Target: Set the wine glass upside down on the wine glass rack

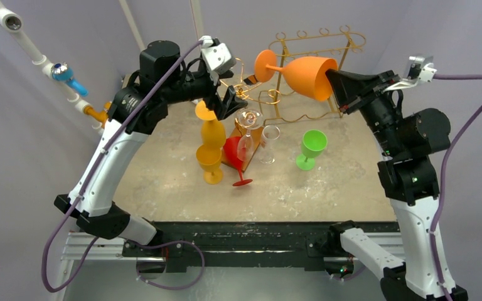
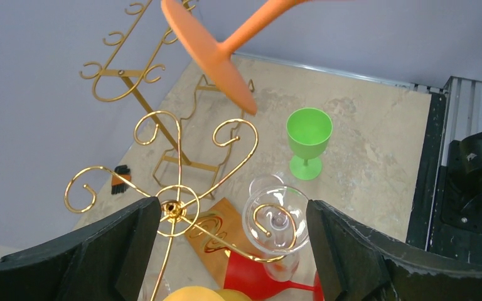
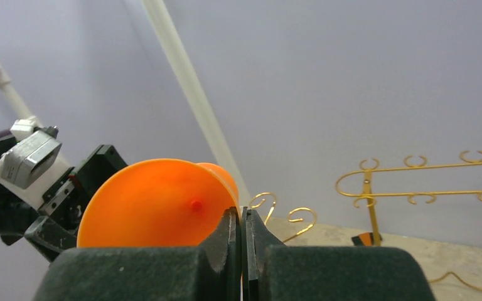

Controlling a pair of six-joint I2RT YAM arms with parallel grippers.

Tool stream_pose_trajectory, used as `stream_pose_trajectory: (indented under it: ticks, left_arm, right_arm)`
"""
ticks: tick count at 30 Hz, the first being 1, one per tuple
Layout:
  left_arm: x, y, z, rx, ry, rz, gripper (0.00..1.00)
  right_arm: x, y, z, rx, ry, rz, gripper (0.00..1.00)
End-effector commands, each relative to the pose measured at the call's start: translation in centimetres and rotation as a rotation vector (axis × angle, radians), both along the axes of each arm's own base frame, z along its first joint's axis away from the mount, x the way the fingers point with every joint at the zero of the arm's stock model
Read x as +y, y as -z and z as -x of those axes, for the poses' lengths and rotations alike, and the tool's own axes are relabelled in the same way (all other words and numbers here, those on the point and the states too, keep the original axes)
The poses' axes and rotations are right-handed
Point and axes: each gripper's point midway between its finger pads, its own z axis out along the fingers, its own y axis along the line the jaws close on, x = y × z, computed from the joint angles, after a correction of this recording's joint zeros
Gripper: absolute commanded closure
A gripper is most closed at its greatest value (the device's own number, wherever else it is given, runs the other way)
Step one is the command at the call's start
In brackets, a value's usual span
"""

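Observation:
An orange wine glass (image 1: 310,76) lies sideways in the air, foot (image 1: 265,64) to the left, in front of the back gold rack (image 1: 317,41). My right gripper (image 1: 336,81) is shut on its rim; the right wrist view shows the bowl (image 3: 157,204) pinched between the closed fingers (image 3: 241,216). My left gripper (image 1: 229,100) is open and empty, hovering over a gold tree rack (image 2: 173,209) with spiral hooks. Its jaws (image 2: 233,226) straddle the rack's hub and a hanging clear glass (image 2: 276,219). The orange foot (image 2: 204,53) shows above.
A green glass (image 1: 314,145) stands upright on the table right of the tree rack. Yellow glasses (image 1: 212,135), a red glass (image 1: 235,153) and a second clear glass (image 1: 270,141) crowd the rack's wooden base. A white pipe with a blue valve (image 1: 63,72) runs at far left.

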Motion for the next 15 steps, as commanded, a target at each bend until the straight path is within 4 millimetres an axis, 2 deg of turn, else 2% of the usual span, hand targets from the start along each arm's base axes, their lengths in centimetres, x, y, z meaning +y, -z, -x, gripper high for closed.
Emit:
stream_pose_trajectory:
  ticks: [1, 8, 15]
  left_arm:
    - [-0.7, -2.2, -0.2, 0.031, -0.020, 0.117, 0.07]
    - [-1.9, -3.2, -0.9, 0.059, -0.002, 0.172, 0.16]
    - [-2.9, -3.4, -2.4, 0.060, -0.012, 0.186, 0.48]
  right_arm:
    - [2.1, -2.2, 1.5, -0.095, -0.148, -0.032, 1.00]
    - [3.3, -1.3, 1.1, -0.078, -0.217, -0.040, 1.00]
    - [4.7, -0.3, 0.3, -0.065, -0.273, -0.045, 1.00]
